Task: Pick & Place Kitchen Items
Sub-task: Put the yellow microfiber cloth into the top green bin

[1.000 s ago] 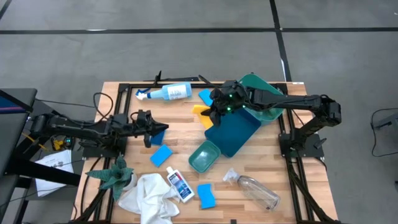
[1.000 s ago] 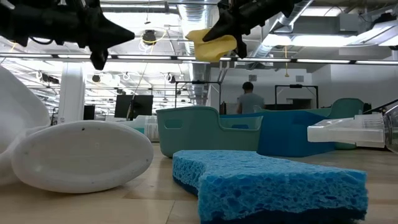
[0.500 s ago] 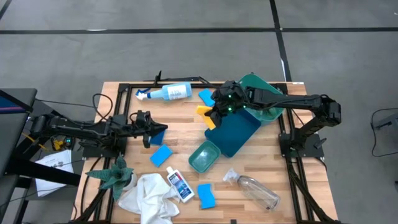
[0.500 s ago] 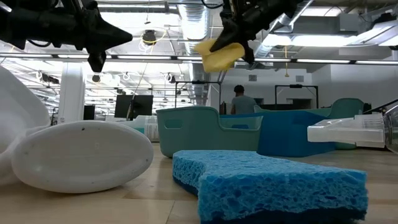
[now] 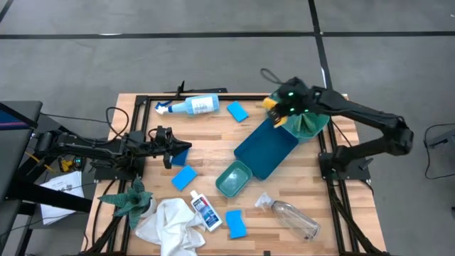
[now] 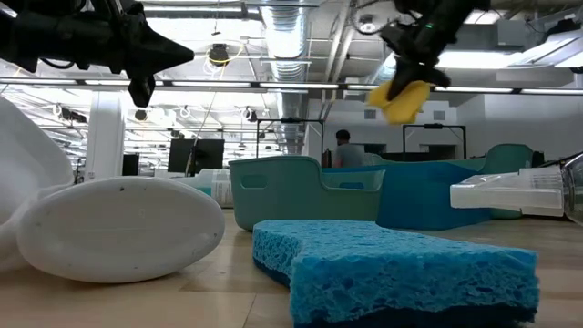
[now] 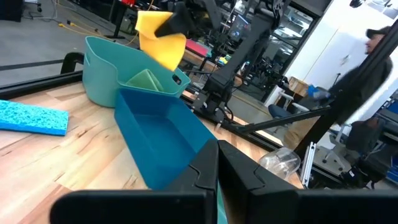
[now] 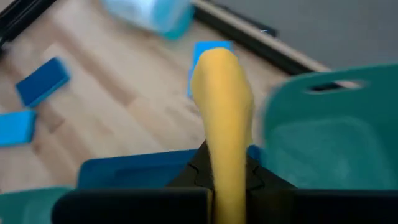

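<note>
The right gripper [image 5: 279, 110], clamped on the yellow oblong pad [image 5: 272, 104], has swung from the table's middle toward one o'clock, over the teal plastic tub [image 5: 307, 125]. A drop looks imminent. Left gripper [image 5: 186, 146], clenched empty, waits at nine o'clock

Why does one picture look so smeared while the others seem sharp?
Right wrist view: motion-smeared throughout, the yellow oblong pad stretched into a streak. Low view: the near blue rectangular sponge is crisp, while bright ceiling lights glare behind. High view: even light, soft shadows.

Overhead camera straight down, table-level camera facing the room, both sharing blue bin [image 5: 266, 149]
</note>
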